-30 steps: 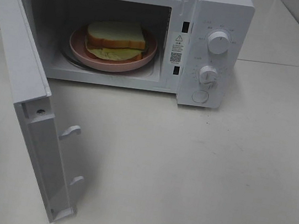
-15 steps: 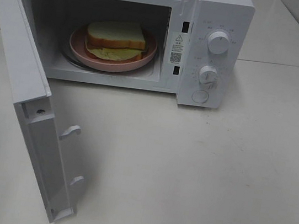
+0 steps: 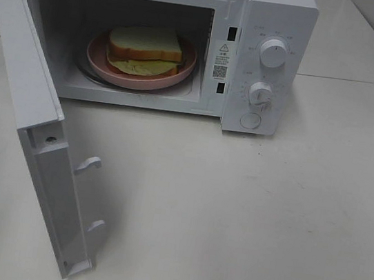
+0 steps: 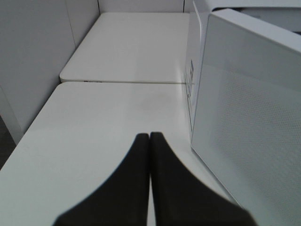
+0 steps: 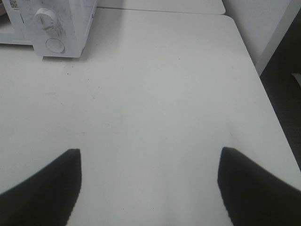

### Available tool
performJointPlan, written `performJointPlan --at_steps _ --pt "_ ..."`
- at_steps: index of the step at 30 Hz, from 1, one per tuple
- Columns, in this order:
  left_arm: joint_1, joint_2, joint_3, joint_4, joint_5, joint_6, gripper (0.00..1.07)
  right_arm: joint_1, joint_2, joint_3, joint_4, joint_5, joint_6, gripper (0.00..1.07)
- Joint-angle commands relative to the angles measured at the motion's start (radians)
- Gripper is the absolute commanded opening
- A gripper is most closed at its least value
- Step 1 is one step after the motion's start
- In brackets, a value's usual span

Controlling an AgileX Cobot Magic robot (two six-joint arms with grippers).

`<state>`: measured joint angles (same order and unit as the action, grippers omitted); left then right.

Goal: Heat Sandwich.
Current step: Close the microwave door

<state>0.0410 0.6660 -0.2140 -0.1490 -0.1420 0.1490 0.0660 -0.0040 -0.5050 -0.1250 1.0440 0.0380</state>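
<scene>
The sandwich (image 3: 145, 50), white bread with tan crust and yellow-green filling, lies on a round pink plate (image 3: 182, 72) inside the open white microwave (image 3: 274, 13). The microwave door (image 3: 34, 111) swings out to the left. Neither gripper appears in the high view. In the left wrist view my left gripper (image 4: 149, 137) is shut with nothing between its dark fingers, hovering over the table just outside the door's outer face (image 4: 254, 103). In the right wrist view my right gripper (image 5: 149, 155) stands open and empty over the bare table, well away from the microwave's control panel (image 5: 49, 28).
Two knobs (image 3: 274, 53) and a round button (image 3: 250, 120) sit on the microwave's right panel. A second white table (image 4: 136, 44) adjoins behind. The table's right edge (image 5: 268, 94) drops off to a dark floor.
Nothing has visibly moved in the high view; the sandwich, plate and door stand as before.
</scene>
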Motion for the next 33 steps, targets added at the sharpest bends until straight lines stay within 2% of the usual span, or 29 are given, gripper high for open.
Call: performJointPlan --at_steps 1,6,8,10,11,13,14,15,17,18,19,20,22,26,30,33 --pt "0.000 0.049 0.003 0.008 -0.093 0.000 0.00 -0.005 -0.027 0.001 0.001 -0.009 0.007 0.76" --pt "0.000 0.155 0.003 0.063 -0.192 -0.028 0.00 -0.005 -0.027 0.001 0.001 -0.009 0.007 0.76" --pt "0.000 0.196 0.003 0.088 -0.233 -0.070 0.00 -0.005 -0.027 0.001 0.001 -0.009 0.007 0.76" --pt "0.000 0.257 0.003 0.149 -0.308 -0.138 0.00 -0.005 -0.027 0.001 0.001 -0.009 0.007 0.76" --pt "0.000 0.257 0.003 0.149 -0.308 -0.138 0.00 -0.005 -0.027 0.001 0.001 -0.009 0.007 0.76" --pt "0.000 0.291 0.003 0.216 -0.365 -0.185 0.00 -0.005 -0.027 0.001 0.001 -0.009 0.007 0.76" --pt "0.000 0.324 0.003 0.285 -0.411 -0.238 0.00 -0.005 -0.027 0.001 0.001 -0.009 0.007 0.76" --pt "0.000 0.341 0.003 0.321 -0.432 -0.265 0.00 -0.005 -0.027 0.001 0.001 -0.009 0.007 0.76" --pt "0.000 0.359 0.003 0.353 -0.450 -0.286 0.00 -0.005 -0.027 0.001 0.001 -0.009 0.007 0.76" --pt "0.000 0.391 0.003 0.406 -0.498 -0.329 0.00 -0.005 -0.027 0.001 0.001 -0.009 0.007 0.76" --pt "0.000 0.408 0.003 0.436 -0.523 -0.349 0.00 -0.005 -0.027 0.001 0.001 -0.009 0.007 0.76" --pt "0.000 0.408 0.003 0.436 -0.523 -0.349 0.00 -0.005 -0.027 0.001 0.001 -0.009 0.007 0.76" --pt "0.000 0.453 0.003 0.512 -0.595 -0.384 0.00 -0.005 -0.027 0.001 0.001 -0.009 0.007 0.76" --pt "-0.002 0.497 0.003 0.548 -0.654 -0.403 0.00 -0.005 -0.027 0.001 0.001 -0.009 0.007 0.76" --pt "-0.035 0.507 0.003 0.545 -0.655 -0.401 0.00 -0.005 -0.027 0.001 0.001 -0.009 0.007 0.76" --pt "-0.096 0.508 0.003 0.517 -0.654 -0.393 0.00 -0.005 -0.027 0.001 0.001 -0.009 0.007 0.76"
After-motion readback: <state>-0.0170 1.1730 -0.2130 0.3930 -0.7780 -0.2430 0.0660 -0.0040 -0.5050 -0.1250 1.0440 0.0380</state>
